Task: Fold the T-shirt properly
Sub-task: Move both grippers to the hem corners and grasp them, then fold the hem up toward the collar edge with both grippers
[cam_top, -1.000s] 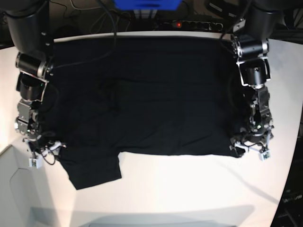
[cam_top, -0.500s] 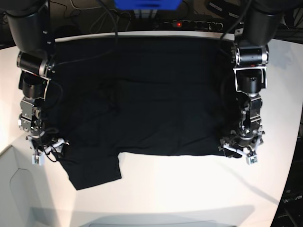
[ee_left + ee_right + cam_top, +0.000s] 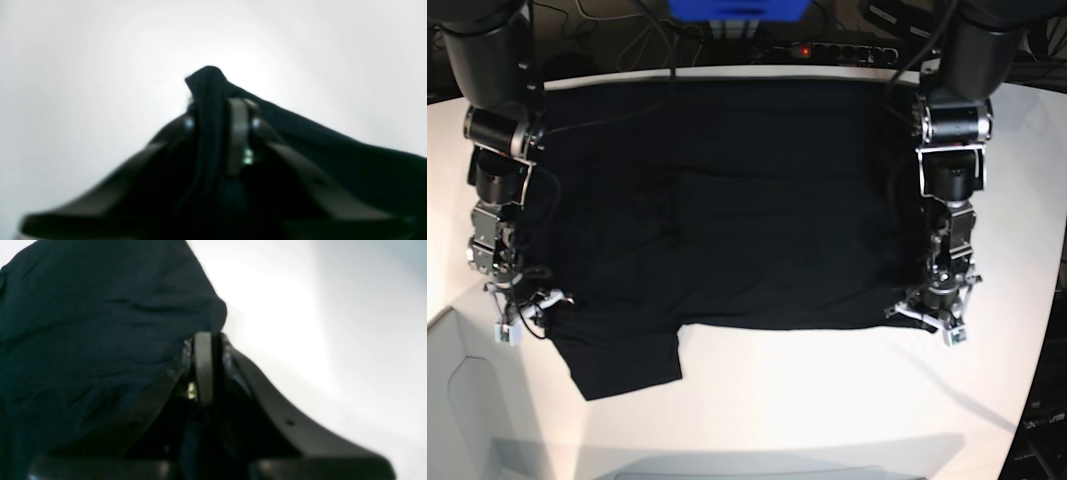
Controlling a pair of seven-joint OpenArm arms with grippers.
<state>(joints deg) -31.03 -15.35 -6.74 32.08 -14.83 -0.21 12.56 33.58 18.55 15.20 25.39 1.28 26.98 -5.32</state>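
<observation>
The black T-shirt (image 3: pixel 727 200) lies spread flat across the white table (image 3: pixel 827 400), with one sleeve (image 3: pixel 622 365) pointing toward the front. My left gripper (image 3: pixel 930 318) is down at the shirt's front right corner. In the left wrist view that gripper (image 3: pixel 217 103) is shut, and a ridge of the T-shirt (image 3: pixel 333 156) pokes up between its fingers. My right gripper (image 3: pixel 527 312) sits at the shirt's left edge, just above the sleeve. Seen from the right wrist, it (image 3: pixel 208 340) has its jaws together at the edge of the T-shirt (image 3: pixel 100 323), which bulges over the fingertips.
A power strip (image 3: pixel 827 50) with a red light, cables and a blue object (image 3: pixel 737 8) sit behind the table's far edge. A grey surface (image 3: pixel 457 400) borders the table at the front left. Bare white tabletop runs along the front.
Both grippers have gone from open to shut on the fabric. The left gripper has slid inward along the front hem; the right gripper has crept slightly back along the left edge.
</observation>
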